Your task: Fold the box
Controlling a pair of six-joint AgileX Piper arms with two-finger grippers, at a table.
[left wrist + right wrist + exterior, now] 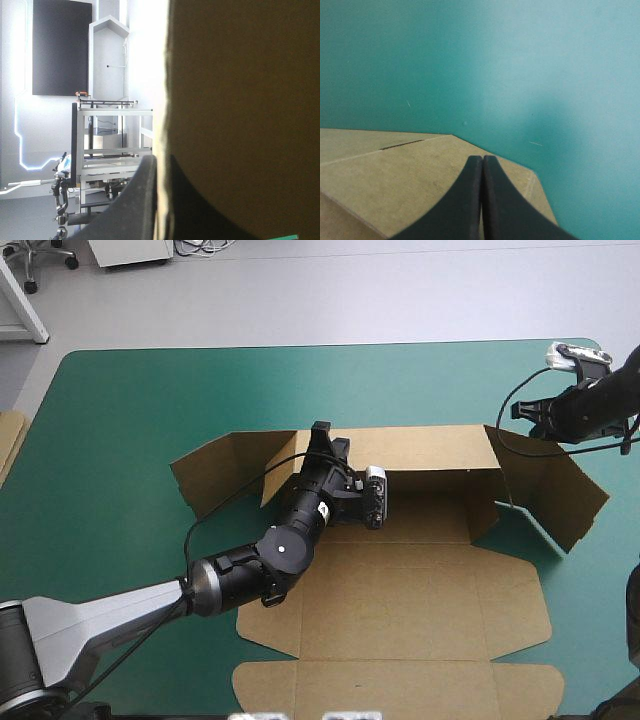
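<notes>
Brown box (400, 580) sits mid-table, barely begun, we judge — we pinch its raised far wall in the left gripper (162, 160), the right gripper (482, 157) closed empty over the right flap — sides and lid left to fold.

Teal-green table (120, 400) w/ brown box (400, 610); more board (6, 440) at left edge.

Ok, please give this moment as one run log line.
left gripper: shut on box, rear wall | right gripper: shut empty over box, right flap | rear wall raised | near panels flat on table
</notes>
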